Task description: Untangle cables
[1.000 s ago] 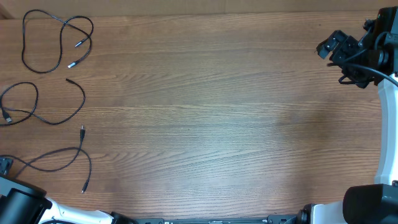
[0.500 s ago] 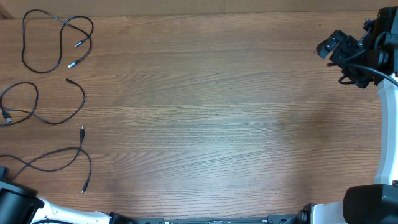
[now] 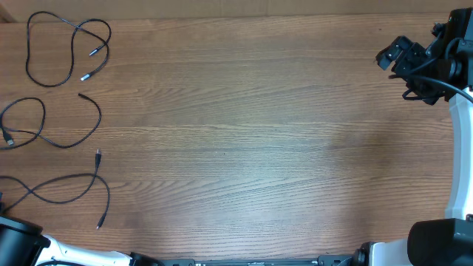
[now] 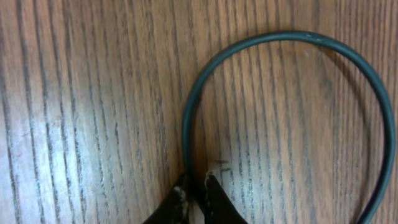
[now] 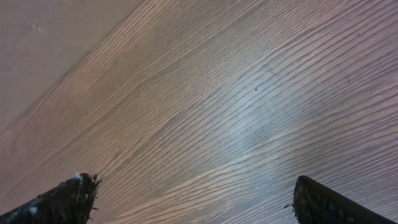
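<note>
The wood-grain tabletop [image 3: 244, 133] fills the overhead view. The right arm [image 3: 460, 140] rises along the tabletop's right edge and bends in over its far right corner. Only a black and white part of the left arm [image 3: 18, 247] shows, at the near left corner.

All the cables [image 3: 100, 114] lie along the tabletop's left edge as three separate thin black cords, none crossing another. The far cord [image 3: 27, 55] sits by the far left corner in a loose loop that crosses over itself, with both its silver plug tips [image 3: 83, 76] turned toward the near left. The middle cord [image 3: 92, 137] lies halfway down the left edge, a small loop at the edge and a free tail curving up beside it. The near cord [image 3: 97, 164] lies toward the near left corner, its strands running off the left edge of the overhead view and one small plug pointing to the far side.

The right claw [image 5: 196, 202] hangs above bare wood at the far right corner, its two dark fingers spread wide and holding nothing.

The left claw [image 4: 198, 190] is out of the overhead view; its wrist camera shows it low over the tabletop with the fingertips [image 4: 183, 190] pressed together. A round arc of cord [image 4: 280, 36] lies flat on the wood in front of it, and one end of that arc runs right down to the left fingertip. Whether the cord is pinched between the tips or only touches them cannot be told.
</note>
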Available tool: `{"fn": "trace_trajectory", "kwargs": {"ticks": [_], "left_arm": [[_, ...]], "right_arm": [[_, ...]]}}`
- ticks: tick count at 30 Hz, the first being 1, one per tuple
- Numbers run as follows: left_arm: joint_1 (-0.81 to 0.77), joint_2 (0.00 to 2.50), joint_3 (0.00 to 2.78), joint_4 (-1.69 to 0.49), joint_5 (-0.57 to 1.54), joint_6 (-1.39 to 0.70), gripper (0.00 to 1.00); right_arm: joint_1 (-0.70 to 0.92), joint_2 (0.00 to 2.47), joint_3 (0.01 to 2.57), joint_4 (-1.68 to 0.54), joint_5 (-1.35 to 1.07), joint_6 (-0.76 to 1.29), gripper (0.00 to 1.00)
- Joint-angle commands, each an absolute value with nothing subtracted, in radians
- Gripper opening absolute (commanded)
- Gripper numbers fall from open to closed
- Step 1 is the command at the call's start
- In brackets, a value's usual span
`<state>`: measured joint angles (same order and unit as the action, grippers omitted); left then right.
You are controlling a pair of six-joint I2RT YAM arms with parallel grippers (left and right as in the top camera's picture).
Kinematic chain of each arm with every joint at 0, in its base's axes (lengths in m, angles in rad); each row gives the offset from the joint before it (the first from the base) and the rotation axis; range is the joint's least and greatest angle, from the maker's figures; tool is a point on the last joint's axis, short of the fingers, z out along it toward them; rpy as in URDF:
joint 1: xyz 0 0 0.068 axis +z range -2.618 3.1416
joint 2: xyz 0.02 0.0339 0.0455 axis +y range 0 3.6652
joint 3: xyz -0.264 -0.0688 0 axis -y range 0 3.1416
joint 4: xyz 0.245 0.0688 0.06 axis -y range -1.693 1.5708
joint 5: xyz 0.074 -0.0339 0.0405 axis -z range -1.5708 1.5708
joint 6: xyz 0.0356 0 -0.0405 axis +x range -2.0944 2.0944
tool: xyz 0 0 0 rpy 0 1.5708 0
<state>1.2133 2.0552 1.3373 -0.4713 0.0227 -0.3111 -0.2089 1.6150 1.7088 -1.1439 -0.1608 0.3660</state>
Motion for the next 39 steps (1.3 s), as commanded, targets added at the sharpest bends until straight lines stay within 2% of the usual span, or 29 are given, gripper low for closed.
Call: {"fn": "trace_trajectory", "kwargs": {"ticks": [1, 6, 11, 13, 18, 19, 20, 22, 24, 29, 31, 34, 39], "left_arm": [[1.214, 2.073, 1.348, -0.458, 0.053, -0.310, 0.08], [1.213, 2.073, 1.349, -0.420, 0.084, -0.271, 0.06], [1.209, 2.072, 1.359, -0.416, 0.099, -0.242, 0.15], [1.208, 2.069, 1.373, -0.437, 0.116, -0.243, 0.40], [1.208, 2.050, 1.458, -0.529, 0.179, -0.250, 0.47], [1.209, 2.044, 1.482, -0.561, 0.194, -0.251, 0.58], [1.209, 2.038, 1.515, -0.606, 0.219, -0.251, 0.75], [1.208, 2.029, 1.579, -0.686, 0.290, -0.251, 0.83], [1.208, 2.024, 1.642, -0.761, 0.404, -0.251, 0.99], [1.174, 2.013, 1.738, -0.852, 0.877, -0.289, 1.00], [1.125, 1.993, 1.738, -0.854, 0.952, -0.318, 1.00], [0.975, 1.931, 1.738, -0.873, 0.884, -0.294, 1.00], [0.711, 1.851, 1.738, -0.918, 0.624, -0.244, 1.00]], "right_arm": [[-0.208, 1.613, 1.723, -1.139, -0.165, 0.371, 1.00], [-0.208, 1.613, 1.723, -1.139, -0.165, 0.371, 1.00], [-0.208, 1.613, 1.723, -1.139, -0.165, 0.371, 1.00], [-0.208, 1.613, 1.723, -1.139, -0.165, 0.371, 1.00], [-0.208, 1.613, 1.723, -1.139, -0.165, 0.371, 1.00], [-0.208, 1.613, 1.723, -1.139, -0.165, 0.370, 1.00], [-0.208, 1.613, 1.723, -1.139, -0.165, 0.371, 1.00], [-0.208, 1.613, 1.723, -1.139, -0.165, 0.371, 1.00], [-0.208, 1.613, 1.723, -1.139, -0.165, 0.371, 1.00], [-0.208, 1.613, 1.723, -1.139, -0.165, 0.371, 1.00], [-0.208, 1.613, 1.723, -1.139, -0.165, 0.370, 1.00], [-0.208, 1.613, 1.723, -1.139, -0.165, 0.371, 1.00], [-0.208, 1.613, 1.723, -1.139, -0.165, 0.371, 1.00]]}}
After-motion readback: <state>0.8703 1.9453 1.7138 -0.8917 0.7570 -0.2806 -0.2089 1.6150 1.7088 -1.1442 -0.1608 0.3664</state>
